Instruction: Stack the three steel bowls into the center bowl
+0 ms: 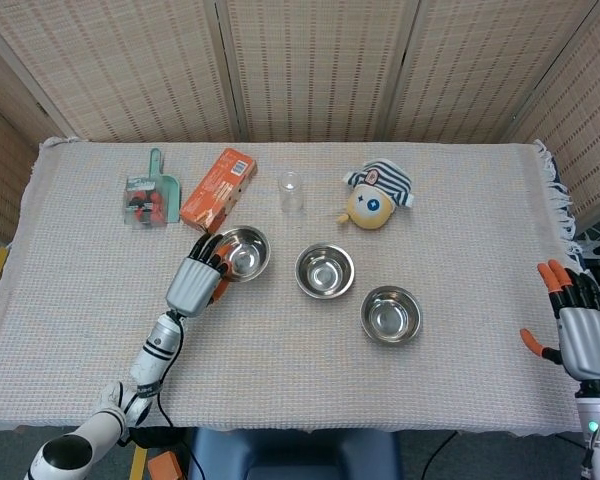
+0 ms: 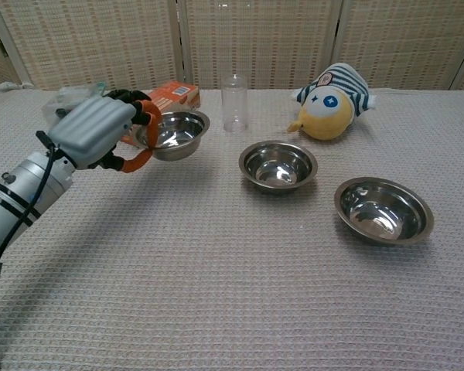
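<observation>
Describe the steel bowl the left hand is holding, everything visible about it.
The held bowl is small, round and shiny, steel by its look, with a reflective inside that appears empty. The left hand grips its near-left rim and holds it lifted off the tablecloth, tilted slightly. It hangs left of the center bowl, in front of the orange box.
</observation>
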